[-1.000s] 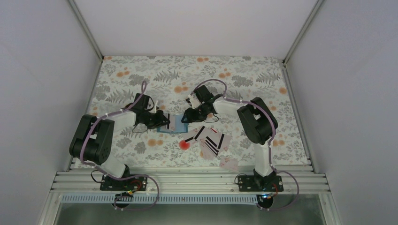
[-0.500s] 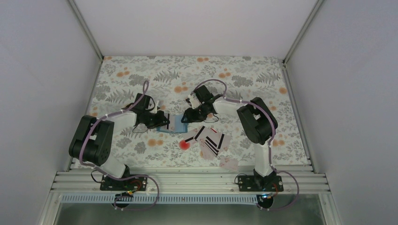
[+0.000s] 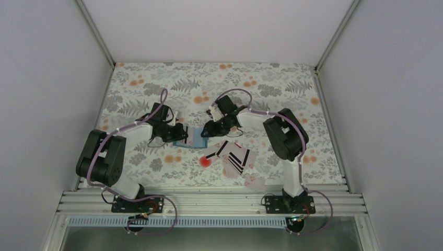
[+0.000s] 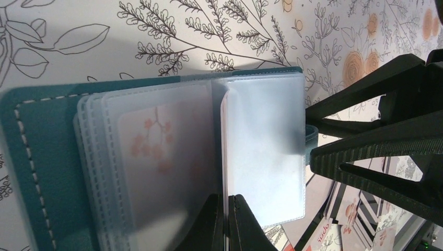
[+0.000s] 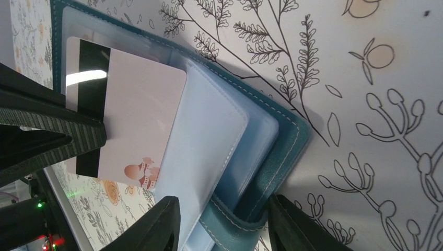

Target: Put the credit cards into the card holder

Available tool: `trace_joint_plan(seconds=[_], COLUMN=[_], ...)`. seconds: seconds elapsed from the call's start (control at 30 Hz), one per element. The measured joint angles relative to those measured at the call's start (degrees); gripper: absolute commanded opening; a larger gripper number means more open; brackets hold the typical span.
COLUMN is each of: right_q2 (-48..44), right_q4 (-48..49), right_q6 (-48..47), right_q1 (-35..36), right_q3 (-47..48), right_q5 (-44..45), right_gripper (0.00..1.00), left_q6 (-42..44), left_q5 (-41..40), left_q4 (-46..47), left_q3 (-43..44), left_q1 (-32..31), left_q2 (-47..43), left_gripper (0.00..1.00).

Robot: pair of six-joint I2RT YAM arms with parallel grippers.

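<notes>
Seen from above: card holder (image 3: 196, 139) lying open and flat on the floral table cloth (image 3: 261, 89), about mid-table, hemmed in by both gripper heads. At its left side, left gripper (image 4: 228, 205) clenched on a credit card (image 5: 141, 120), fingers almost meeting with only the card's thin edge between. Pale pink, that card, with a black stripe down one long side and a small orange print near a corner, held over the frosted sleeves (image 4: 264, 157) close to the fold; in a slot or not, impossible to tell. Behind the plastic of one sleeve, a sleeved card (image 4: 156, 151), pale with an orange blossom print, tucked in. At the holder's opposite side, right gripper (image 5: 223, 209) with jaws part open, straddling the teal cover and the sleeve edges; touching them on both sides by the look of the right wrist view, yet no telling about any real squeeze. To the right of the holder and nearer the arm bases, loose credit cards (image 3: 235, 155) in a fanned heap, black stripes showing, plus one stray card (image 3: 254, 182) lying apart near the table's front edge. Just left of the heap, a round red spot (image 3: 205, 161)
</notes>
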Motion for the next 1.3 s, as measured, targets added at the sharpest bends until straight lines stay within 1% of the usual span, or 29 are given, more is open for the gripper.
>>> trace_joint_plan(seconds=[0.1, 0.2, 0.37, 0.7, 0.9, 1.0, 1.17, 1.3], right_q2=[0.11, 0.24, 0.61, 0.83, 0.83, 0.79, 0.74, 0.74], right_q4=[0.26, 0.42, 0.63, 0.72, 1.14, 1.60, 2.67, 2.78], right_q6=[0.00, -0.02, 0.02, 0.02, -0.02, -0.07, -0.24, -0.26], right_q1=[0.00, 0.00, -0.15, -0.31, -0.33, -0.37, -0.35, -0.35], right_q3=[0.00, 0.00, 0.00, 0.00, -0.35, -0.63, -1.09, -1.11], right_q5=[-0.31, -0.46, -0.46, -0.42, -0.35, -0.48, -0.87, -0.98], right_gripper=[0.43, 0.36, 0.32, 0.30, 0.30, 0.30, 0.30, 0.30], left_q6=[0.42, 0.39, 0.07, -2.60, -2.84, -1.68, 2.25, 3.37], left_q5=[-0.50, -0.66, -0.02, 3.56, 4.46, 3.30, -0.48, -1.68], left_q4=[-0.59, -0.57, 0.37, 5.64, 6.47, 4.81, -1.09, -2.82], left_q3=[0.39, 0.39, -0.11, -2.60, -3.08, -2.43, 1.16, 1.70], left_q1=[0.00, -0.22, -0.22, 0.57, 1.31, 1.36, 0.98, 1.01], left_q2=[0.00, 0.00, 0.00, 0.44, 0.66, 0.66, 0.66, 0.42], left_gripper=[0.02, 0.02, 0.02, 0.02, 0.02, 0.02, 0.02, 0.02])
